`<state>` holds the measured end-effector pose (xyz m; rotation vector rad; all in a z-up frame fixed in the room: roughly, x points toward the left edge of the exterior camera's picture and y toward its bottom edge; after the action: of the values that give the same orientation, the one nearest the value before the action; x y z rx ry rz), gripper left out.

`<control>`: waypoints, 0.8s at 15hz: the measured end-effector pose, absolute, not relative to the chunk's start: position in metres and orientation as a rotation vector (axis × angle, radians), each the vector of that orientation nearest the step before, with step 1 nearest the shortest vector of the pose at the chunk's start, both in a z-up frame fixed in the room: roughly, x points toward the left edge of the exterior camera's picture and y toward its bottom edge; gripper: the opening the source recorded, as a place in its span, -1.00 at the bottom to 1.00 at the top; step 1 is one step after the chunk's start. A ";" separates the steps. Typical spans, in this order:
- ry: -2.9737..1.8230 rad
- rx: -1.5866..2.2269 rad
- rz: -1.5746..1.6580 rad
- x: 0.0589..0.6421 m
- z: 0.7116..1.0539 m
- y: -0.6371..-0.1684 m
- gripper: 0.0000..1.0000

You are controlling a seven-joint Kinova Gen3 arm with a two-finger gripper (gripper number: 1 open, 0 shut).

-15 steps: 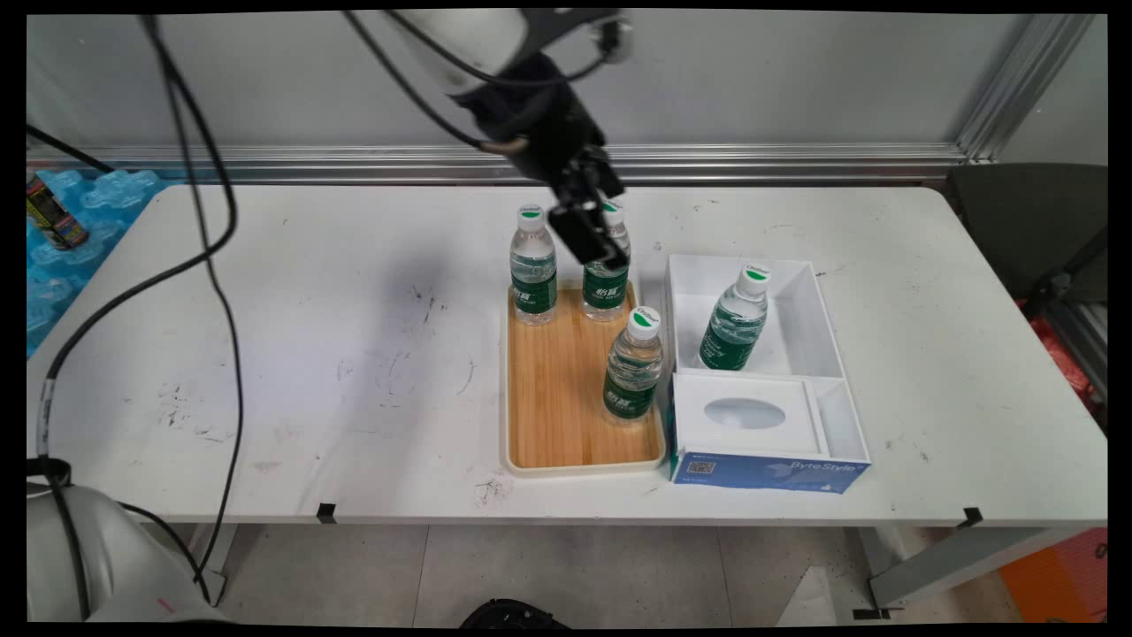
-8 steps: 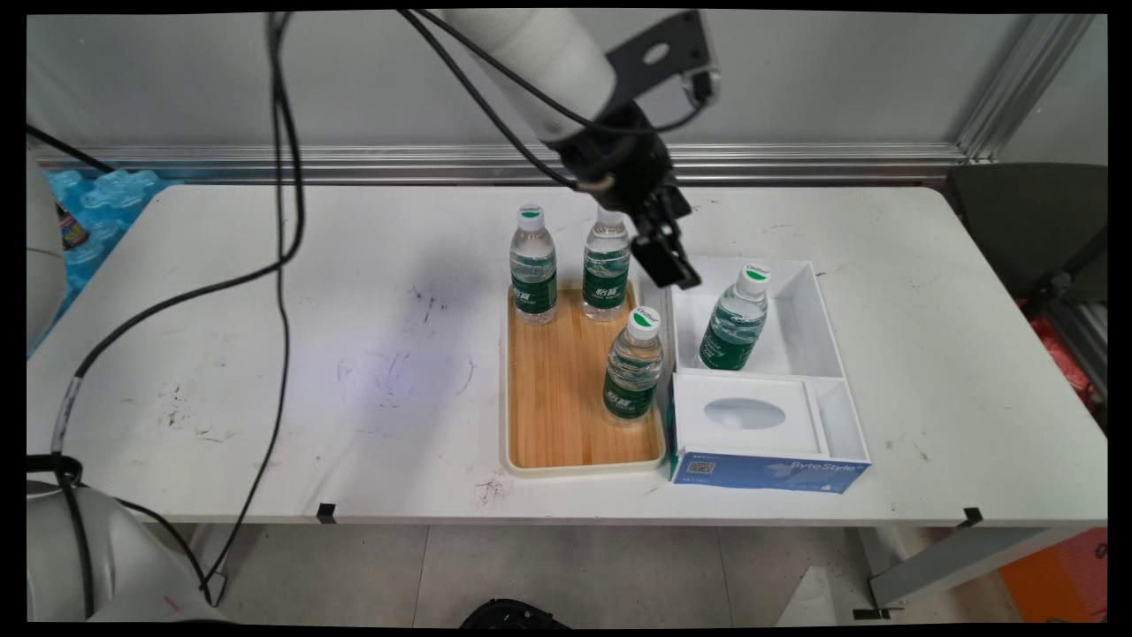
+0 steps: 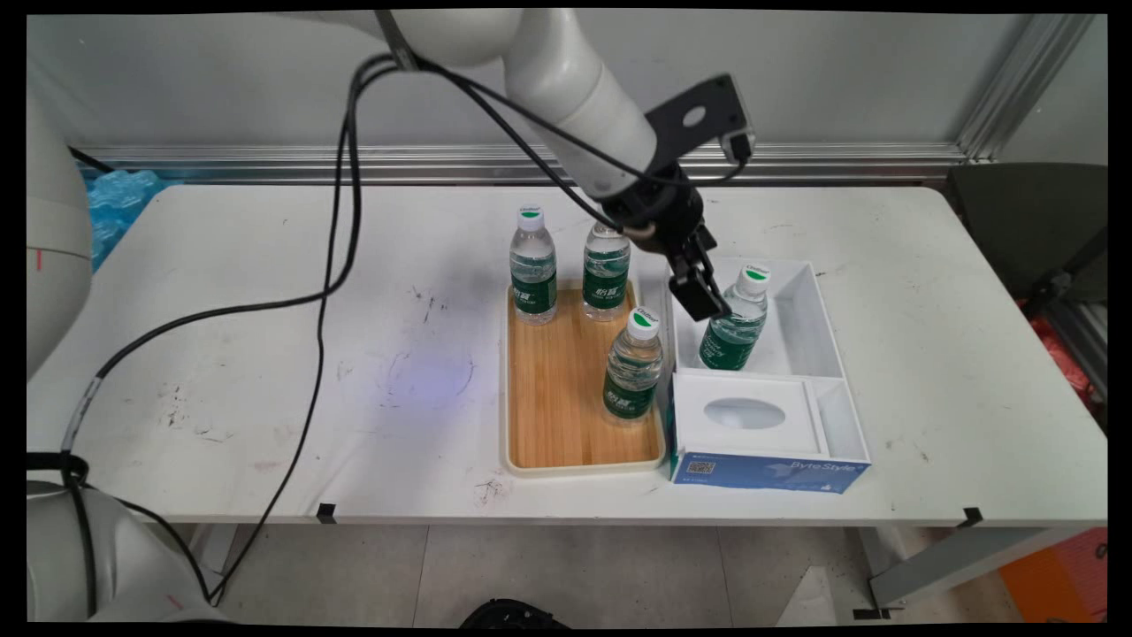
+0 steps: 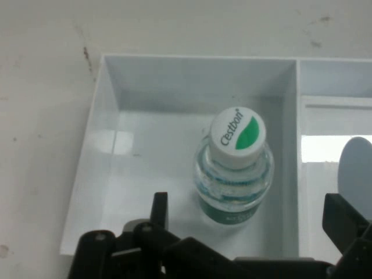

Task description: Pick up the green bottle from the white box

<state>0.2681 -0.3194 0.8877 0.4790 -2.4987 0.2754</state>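
Note:
My gripper (image 3: pixel 703 296) hangs open over the back compartment of a white box (image 3: pixel 800 292), just left of the water bottle (image 3: pixel 737 323) that stands in it. In the hand view the bottle (image 4: pixel 235 168) with its white and green cap stands upright in the box (image 4: pixel 145 145). It lies ahead of my gripper (image 4: pixel 249 203), whose fingers are spread wide and hold nothing. Left of the box lies a wooden tray (image 3: pixel 566 407) with three more bottles: two at the back (image 3: pixel 533 265) (image 3: pixel 606 270) and one at the right (image 3: pixel 633 363).
A tissue box (image 3: pixel 765 442) with a blue front sits at the near end of the white box. Black cables (image 3: pixel 327 265) hang from the arm over the table's left half. Blue packs (image 3: pixel 124 190) lie off the far left corner. A dark chair (image 3: pixel 1026 230) stands at the right.
The gripper has moved right and down, from the tray's back bottles to the white box beside the bottle in it. No bottle has moved.

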 end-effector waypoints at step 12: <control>-2.439 0.537 0.261 0.248 0.825 -0.330 1.00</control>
<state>0.2476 -0.3304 0.8246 0.5367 -2.4392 0.2608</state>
